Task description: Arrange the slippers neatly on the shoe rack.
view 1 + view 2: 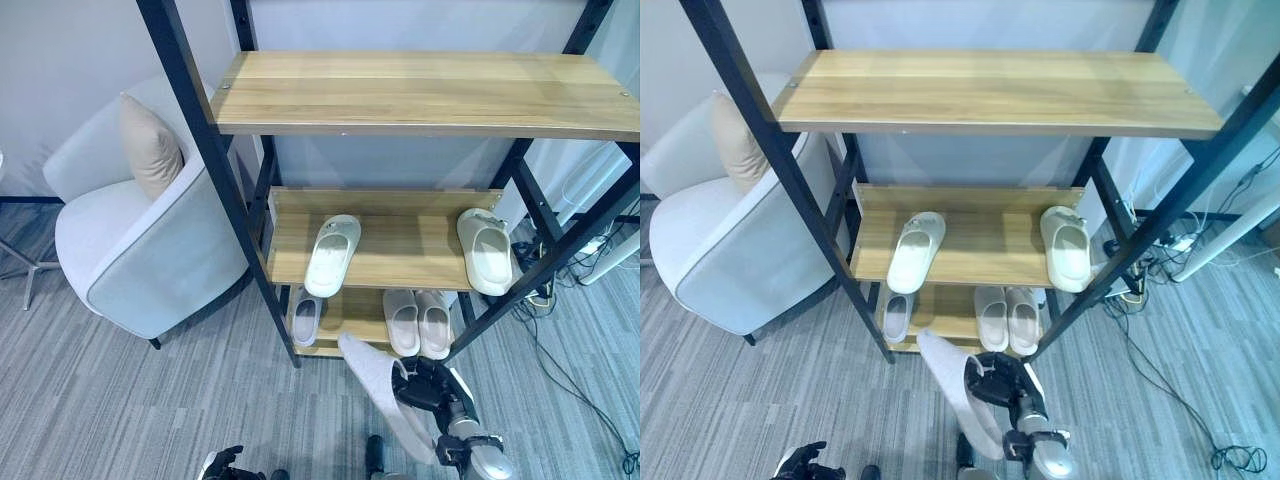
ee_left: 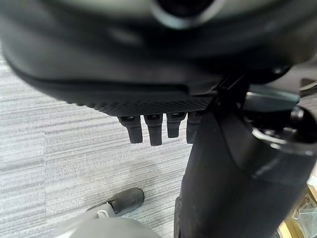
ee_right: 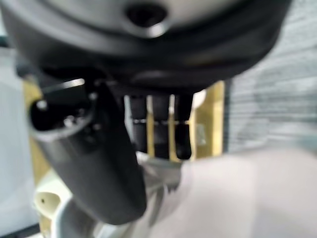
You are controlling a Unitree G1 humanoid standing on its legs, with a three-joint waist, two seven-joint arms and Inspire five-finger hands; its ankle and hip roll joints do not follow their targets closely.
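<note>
Far left: a pale armchair [image 1: 140, 250] with a tan cushion [image 1: 150, 148] propped against its back, standing on grey carpet [image 1: 120, 400] beside the shoe rack [image 1: 215, 180]. Near left edge: the left hand [image 1: 225, 464], low over the carpet; in the left wrist view its fingers [image 2: 148, 130] hang loosely bent and hold nothing.

Shoe rack: black metal frame with three wooden shelves. Top shelf [image 1: 420, 92] bare. Middle shelf [image 1: 400, 245] carries two cream slippers well apart: the left cream slipper [image 1: 332, 254] lies near the left end, angled with its heel overhanging the near edge; the right cream slipper [image 1: 485, 250] lies at the right end, toe towards the wall. Bottom shelf [image 1: 355, 315] carries a single grey-white slipper [image 1: 306, 318] at the left and, to the right, a pair of pale slippers [image 1: 419, 322] side by side and touching.

Near centre, in front of the bottom shelf: the right hand [image 1: 432, 383] grips a grey slipper [image 1: 380, 392] by its right edge, fingers curled round it; the slipper is held clear of the carpet, long axis running from near the bottom shelf's front edge back towards the robot. The right wrist view shows the thumb and fingers [image 3: 161, 126] closed against the slipper's pale surface, the yellow wood of the rack beyond.

Far right: a tangle of cables [image 1: 560, 290] on the carpet beside the rack's right legs
</note>
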